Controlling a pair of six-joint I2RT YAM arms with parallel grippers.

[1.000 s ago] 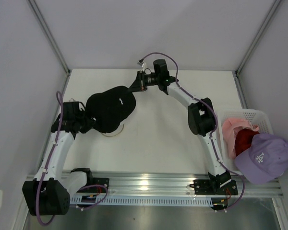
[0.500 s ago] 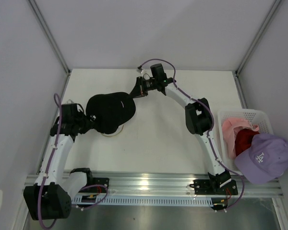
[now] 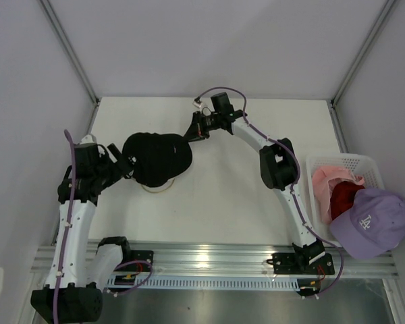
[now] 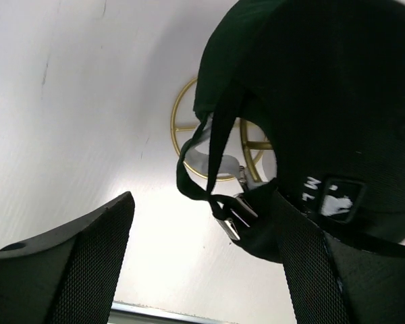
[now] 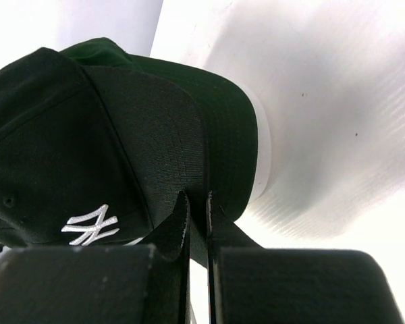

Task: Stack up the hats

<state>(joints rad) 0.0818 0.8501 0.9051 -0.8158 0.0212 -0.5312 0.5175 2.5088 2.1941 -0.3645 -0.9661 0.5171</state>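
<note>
At the table's right edge, near corner, a lavender hat (image 3: 370, 221) lies over the rim of a white mesh basket (image 3: 364, 162) that holds a red hat (image 3: 343, 196) and a pink hat (image 3: 327, 177). Toward the left edge, the left tool (image 3: 125, 164) stands wide apart just beside the rear strap of the black hat (image 3: 156, 155), which sits on a gold wire stand (image 4: 186, 128). A dark green brim (image 5: 233, 115) shows beneath it. Farther back, the right tool (image 5: 197, 216) is clamped on the black hat's brim.
</note>
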